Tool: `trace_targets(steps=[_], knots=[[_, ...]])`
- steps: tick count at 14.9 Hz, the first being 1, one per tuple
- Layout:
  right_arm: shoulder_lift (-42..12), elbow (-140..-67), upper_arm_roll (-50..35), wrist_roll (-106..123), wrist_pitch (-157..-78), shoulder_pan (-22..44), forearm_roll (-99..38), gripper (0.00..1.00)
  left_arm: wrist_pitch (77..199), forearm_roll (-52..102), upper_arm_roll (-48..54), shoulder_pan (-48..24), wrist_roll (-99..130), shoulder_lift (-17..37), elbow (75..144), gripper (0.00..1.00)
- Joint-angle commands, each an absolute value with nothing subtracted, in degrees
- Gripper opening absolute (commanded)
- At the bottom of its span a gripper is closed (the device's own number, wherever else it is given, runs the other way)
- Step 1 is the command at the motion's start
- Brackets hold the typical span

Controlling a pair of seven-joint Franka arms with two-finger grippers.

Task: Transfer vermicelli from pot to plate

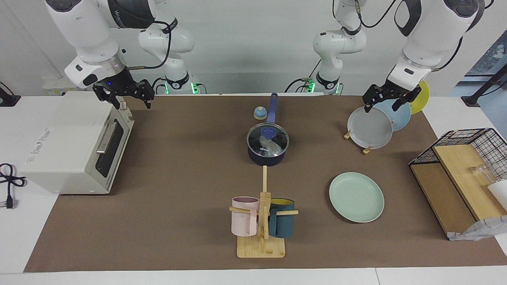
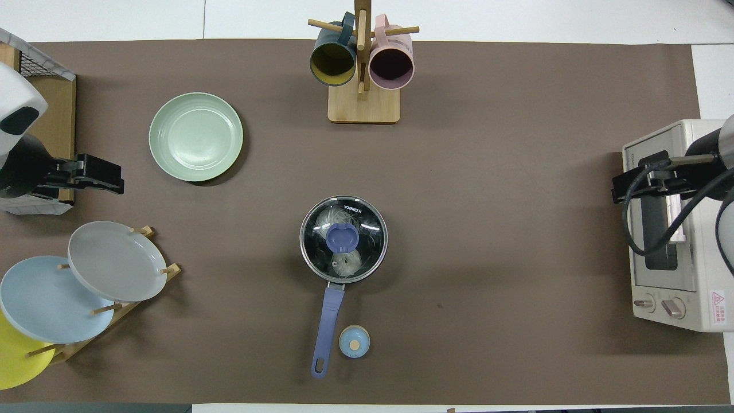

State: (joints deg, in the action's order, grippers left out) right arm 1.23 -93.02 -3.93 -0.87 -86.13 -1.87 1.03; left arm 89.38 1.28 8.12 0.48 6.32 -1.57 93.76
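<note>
Vermicelli (image 1: 269, 147) seen under glass lid (image 2: 343, 239) in pot (image 1: 266, 157), between both grippers; plate (image 1: 356, 196) bare; left gripper (image 1: 386, 100) over plate rack (image 1: 358, 142), right gripper (image 1: 128, 95) over toaster oven (image 1: 67, 146), jaws apart.

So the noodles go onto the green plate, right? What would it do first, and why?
Probably bring one pincer, say the left pincer, over the pot to lift the glass lid by its blue knob. The noodles lie under that lid, the plate is bare, and both open pincers hang off at the table's ends, the right pincer over the oven.
</note>
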Motion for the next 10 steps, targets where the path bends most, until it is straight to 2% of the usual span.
trace_targets(steps=[1,8,10], knots=[[1.9,-93.4,-4.1,0.1,-86.3,-2.6,0.1,1.0,89.0,1.8,8.6,1.3,6.2,-2.5,94.4,1.0],[2.0,-94.2,-4.7,-1.0,-86.8,-2.5,-1.2,1.0,89.0,1.8,8.6,1.3,6.1,-2.5,94.4,1.0],[1.6,-93.9,-7.4,-3.9,-86.8,-1.4,-1.9,1.0,89.0,1.8,8.6,1.3,6.1,-2.5,94.4,1.0]])
